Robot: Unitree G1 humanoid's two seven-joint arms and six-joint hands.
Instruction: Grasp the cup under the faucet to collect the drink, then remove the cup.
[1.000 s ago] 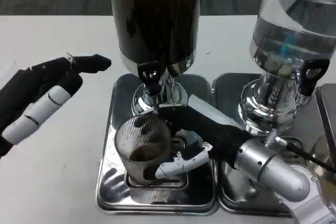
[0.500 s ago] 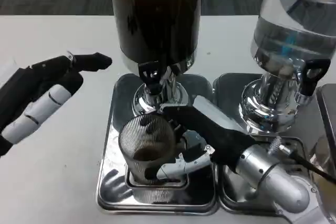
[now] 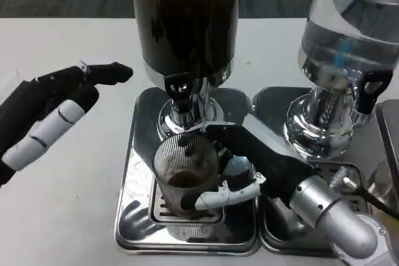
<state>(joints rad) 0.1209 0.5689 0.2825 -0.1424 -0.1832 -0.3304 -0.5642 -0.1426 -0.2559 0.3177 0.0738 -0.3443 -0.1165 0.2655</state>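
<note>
My right hand (image 3: 249, 169) grips the cup (image 3: 187, 169): black fingers wrap the far and right side of the ribbed clear wall, and a white finger (image 3: 227, 196) presses across the near side low down. The silver right forearm (image 3: 330, 216) runs off toward the lower right corner.

The cup stands upright over the slotted grille of the left drip tray (image 3: 134, 216), directly below the faucet (image 3: 179, 95) of the dark dispenser (image 3: 184, 17). A shallow layer of brown drink lies in the cup's bottom. I cannot tell whether the cup's base touches the grille or sits just above it. The faucet's black lever points down toward me; I see no stream falling from the spout.

My left hand (image 3: 47, 116) hovers over the white table (image 3: 68, 216) to the left of the tray, well apart from the cup. It holds nothing; its fingers lie extended and spread, the black fingertips (image 3: 115, 73) pointing toward the dark dispenser without touching it.

To the right stands a second dispenser of clear liquid (image 3: 349, 23) with its own black-handled faucet (image 3: 368, 91) over a second drip tray (image 3: 274, 101), which sits just beside the first. My right forearm crosses above that second tray
</note>
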